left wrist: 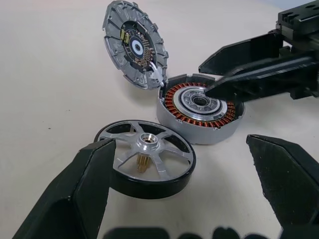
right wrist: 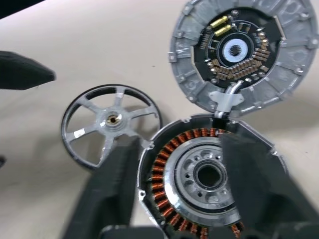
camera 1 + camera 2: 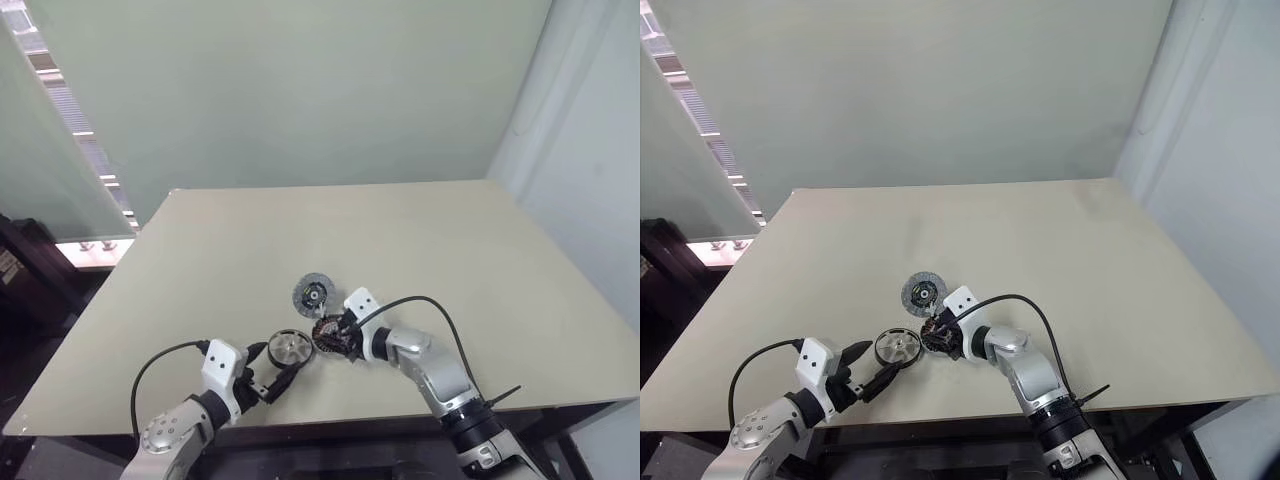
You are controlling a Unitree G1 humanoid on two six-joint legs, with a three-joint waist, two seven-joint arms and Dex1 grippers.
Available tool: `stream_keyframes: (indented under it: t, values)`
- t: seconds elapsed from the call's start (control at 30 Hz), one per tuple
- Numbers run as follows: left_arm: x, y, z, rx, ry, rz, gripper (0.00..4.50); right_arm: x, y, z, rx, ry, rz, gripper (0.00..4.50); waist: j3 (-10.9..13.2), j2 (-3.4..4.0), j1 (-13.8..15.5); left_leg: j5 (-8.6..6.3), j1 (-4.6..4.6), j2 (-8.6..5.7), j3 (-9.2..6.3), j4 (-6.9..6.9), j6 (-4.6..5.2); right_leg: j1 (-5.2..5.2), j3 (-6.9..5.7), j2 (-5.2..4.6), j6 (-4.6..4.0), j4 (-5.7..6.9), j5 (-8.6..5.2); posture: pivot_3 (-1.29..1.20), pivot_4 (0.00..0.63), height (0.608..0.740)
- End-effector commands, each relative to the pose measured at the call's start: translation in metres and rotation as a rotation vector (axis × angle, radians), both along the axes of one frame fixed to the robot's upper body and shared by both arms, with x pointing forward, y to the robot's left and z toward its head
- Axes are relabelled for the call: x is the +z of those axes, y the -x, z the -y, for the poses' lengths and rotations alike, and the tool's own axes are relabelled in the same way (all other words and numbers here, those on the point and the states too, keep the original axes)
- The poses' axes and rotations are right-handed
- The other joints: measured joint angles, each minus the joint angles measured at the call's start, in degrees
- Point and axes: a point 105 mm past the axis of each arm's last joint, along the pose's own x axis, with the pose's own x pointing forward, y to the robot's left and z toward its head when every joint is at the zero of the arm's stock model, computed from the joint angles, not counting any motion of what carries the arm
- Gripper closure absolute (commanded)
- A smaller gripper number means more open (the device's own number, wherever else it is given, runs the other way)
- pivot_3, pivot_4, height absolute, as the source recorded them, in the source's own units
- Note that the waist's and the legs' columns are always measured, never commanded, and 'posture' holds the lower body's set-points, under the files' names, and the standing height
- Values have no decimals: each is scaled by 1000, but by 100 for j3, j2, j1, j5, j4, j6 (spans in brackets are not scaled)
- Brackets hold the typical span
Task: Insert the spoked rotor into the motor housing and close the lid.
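Beige tabletop (image 3: 420, 240): the spoked rotor (image 1: 145, 158) lies uninserted beside the motor housing (image 1: 199, 114), lid (image 1: 135, 44) open, between the wide-open left gripper (image 1: 182, 199); the right gripper (image 2: 179, 194) straddles the housing, jaws apart.

Rotor (image 1: 145, 159) beside housing (image 1: 200, 113) (lid (image 1: 135, 44) open)

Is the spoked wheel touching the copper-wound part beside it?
Touching. In the left wrist view no strip of bare table shows between the spoked rotor and the motor housing.

You will find no readable text, label, brand or number here. The lid's (image 2: 234, 55) circuit face carries none.
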Motion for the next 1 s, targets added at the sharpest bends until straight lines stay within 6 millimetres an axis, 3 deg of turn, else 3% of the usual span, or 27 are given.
stream_keyframes:
  t: [0.03,0.13,0.17,0.3,0.43,0.6,0.7,0.83,0.97,1.0]
  values:
    - [13,-4,-1,-5,-8,54,0,5,-9,-3,-33,0,38,3296,0,0,-1,0,0,0,0,0,0,0,1,0,0,0,0,0,0,740]
    - [14,-3,-1,-4,-10,56,0,-8,-12,-3,-49,41,23,4359,0,0,-1,0,0,-1,0,-1,0,0,2,0,0,-1,0,0,0,740]
    - [14,-3,-1,-3,-10,56,0,-13,-11,-2,-46,65,21,4464,0,0,-2,0,0,-1,1,-1,0,0,2,0,0,-1,0,0,0,740]
    - [15,-3,-1,-1,-11,59,0,-26,-9,0,-30,113,15,4464,0,0,-2,0,4,0,1,-1,0,1,0,0,0,-1,0,0,0,740]
    - [15,-3,-3,5,-11,61,0,-12,-12,-1,-38,44,35,4464,0,0,-1,0,4,0,0,-1,0,3,1,0,0,0,0,0,0,740]
    - [14,-2,-2,8,-7,58,0,20,-18,4,-18,7,127,4464,0,0,0,0,2,-1,0,-1,0,1,3,0,0,-1,0,0,0,740]
    - [14,-3,-1,8,-3,59,0,36,-17,8,27,30,193,3910,0,0,0,0,1,-1,0,-1,0,0,3,-1,0,-1,0,0,0,740]
    - [13,-4,0,9,2,59,0,48,-18,15,38,43,244,2517,0,0,0,0,1,0,0,-1,0,1,0,0,0,-1,0,0,0,740]
    - [12,-4,1,12,6,58,0,45,-16,18,36,33,212,1177,0,-1,0,0,1,0,1,-4,0,0,-1,0,0,-1,0,0,0,740]
    - [12,-3,1,13,6,57,0,43,-15,19,37,37,205,1177,0,-1,0,0,1,0,1,-3,0,1,0,0,0,-2,0,0,0,740]
